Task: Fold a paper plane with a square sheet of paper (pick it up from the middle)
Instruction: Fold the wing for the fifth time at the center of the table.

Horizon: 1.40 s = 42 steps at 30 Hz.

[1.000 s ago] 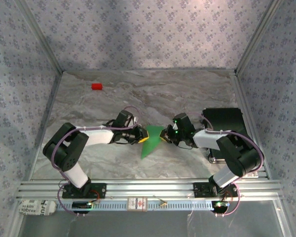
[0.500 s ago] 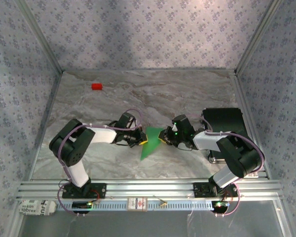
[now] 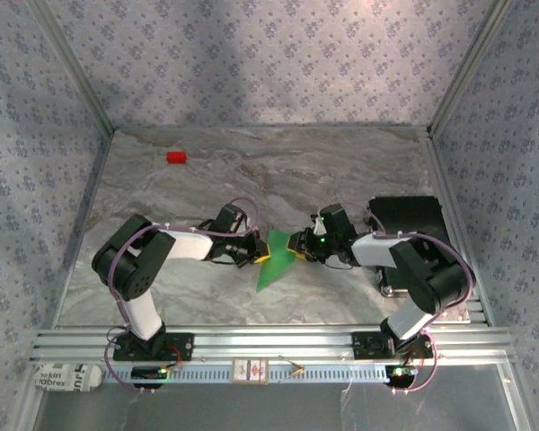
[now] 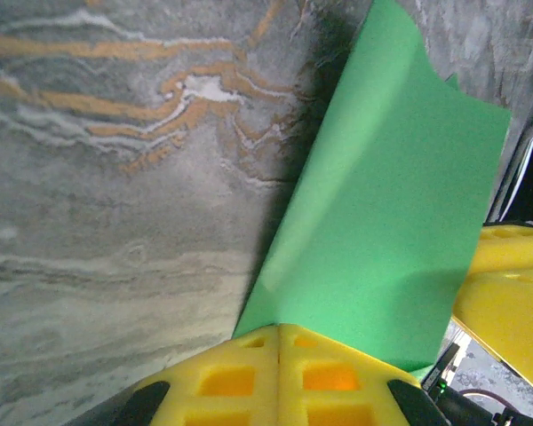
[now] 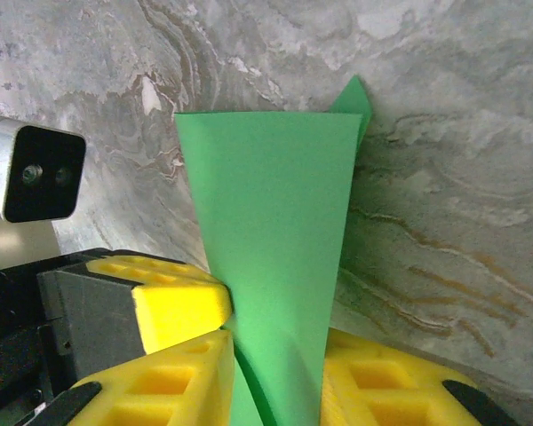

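Since a second ago the left arm's elbow has swung in toward the middle and the left hand [image 3: 254,252] has clamped shut. Meanwhile the right hand [image 3: 298,244] has eased its jaws apart a bit.

Top view: the paper [image 3: 276,260] is mid-worktop [image 3: 341,171], between both hands. It's a slim wedge with its long axis roughly far-to-near, and the narrow tip aims at the near edge, slightly left.

Left wrist: the fingers [image 4: 240,382] are pressed tight together with the paper pinched between them, and the sheet reaches up and away.

Right wrist: the paper runs between that hand's part-open fingers [image 5: 160,386]. Can't tell if they still pinch it.

Looks like mid-fold to me, with the grip passing over to the left hand. Next, I'd guess the right needs to let go cleanly and re-grab a flap without dragging the crease.
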Motion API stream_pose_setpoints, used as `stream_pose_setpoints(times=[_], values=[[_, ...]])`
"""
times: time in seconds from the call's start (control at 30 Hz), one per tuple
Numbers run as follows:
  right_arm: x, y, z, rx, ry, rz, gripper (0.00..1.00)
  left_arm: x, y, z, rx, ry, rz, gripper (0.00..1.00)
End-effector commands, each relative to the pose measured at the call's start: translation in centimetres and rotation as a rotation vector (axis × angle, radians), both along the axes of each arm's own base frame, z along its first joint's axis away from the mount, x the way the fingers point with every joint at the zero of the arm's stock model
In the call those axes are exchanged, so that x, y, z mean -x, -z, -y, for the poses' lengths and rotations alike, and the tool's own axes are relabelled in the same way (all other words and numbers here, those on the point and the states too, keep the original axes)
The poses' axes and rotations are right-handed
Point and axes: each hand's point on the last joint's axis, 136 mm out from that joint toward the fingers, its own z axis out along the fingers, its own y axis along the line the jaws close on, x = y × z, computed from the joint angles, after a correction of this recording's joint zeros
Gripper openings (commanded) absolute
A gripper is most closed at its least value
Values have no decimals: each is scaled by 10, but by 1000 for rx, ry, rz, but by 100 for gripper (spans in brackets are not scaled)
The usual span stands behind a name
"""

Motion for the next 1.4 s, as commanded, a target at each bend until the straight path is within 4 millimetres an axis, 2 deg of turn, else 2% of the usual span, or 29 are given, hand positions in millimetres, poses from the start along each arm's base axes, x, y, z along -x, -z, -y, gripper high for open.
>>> stream_pose_setpoints(times=[0.0, 0.13, 0.43, 0.6, 0.67, 0.87, 1.03, 1.2, 1.37], values=[[-6, -4, -5, -19, -47, 26, 29, 16, 30, -13, -85, 13, -54, 2], [-8, -1, -3, -21, -56, 18, 27, 15, 30, -13, -84, 12, -54, 2], [-10, 3, -2, -32, -64, 3, 15, 14, 26, -11, -76, 11, -44, 3], [-11, -1, -2, -39, -59, 4, 8, 10, 13, -5, -35, 20, -9, 7], [-12, -5, -2, -48, -54, 8, 6, 7, 6, -4, -25, 18, 11, 10], [-14, -17, -1, -64, -12, 19, 4, 0, -18, -7, -31, 15, 107, 29], [-17, -20, 8, -41, 79, -16, 4, 0, -33, -15, -107, 37, 228, 35], [-20, -23, 11, -71, 152, -43, 4, 12, -43, -19, -268, 130, 395, 42], [-24, -28, 13, -87, 197, -50, 4, 31, -47, -12, -393, 264, 534, 50]])
